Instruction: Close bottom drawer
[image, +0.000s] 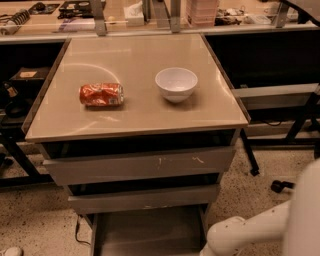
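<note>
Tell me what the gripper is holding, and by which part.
That cannot be told: the gripper is out of view. Only the white arm shows, low on the right beside the bottom drawer, which stands pulled out.

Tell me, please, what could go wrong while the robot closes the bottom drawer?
The gripper is out of view; only the white arm shows beside the open bottom drawer, so a push could land off-centre and jam it. A hard shove might shake the cabinet and roll the can lying on top.

No text can be read anywhere (the orange can (101, 94) included).
</note>
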